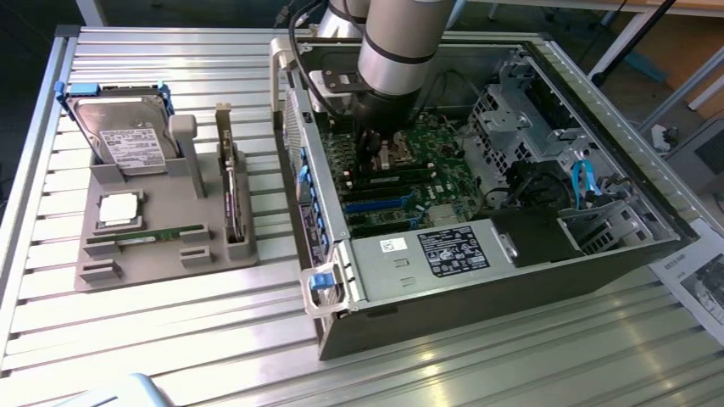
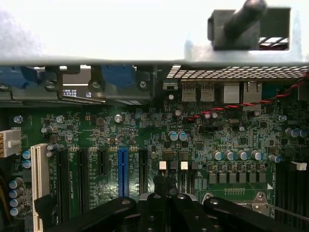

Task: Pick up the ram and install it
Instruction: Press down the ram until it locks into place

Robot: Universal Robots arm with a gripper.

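Lab, slatted bench (image 1: 169, 339) (opened computer (image 1: 476, 280))

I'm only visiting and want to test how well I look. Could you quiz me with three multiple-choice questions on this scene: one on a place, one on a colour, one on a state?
1. Where does the ram lie?
A. in the grey holder
B. inside the computer
C. on the floor

2. What colour is the slot between the black slots on the motherboard?
A. red
B. blue
C. yellow

3. How is the tool?
A. wide open
B. shut
C. gripping the ram

Answers:
1 B, the green stick in the holder is a spare.
2 B, that one slot is bright blue.
3 B, its fingers meet over the motherboard, holding nothing.
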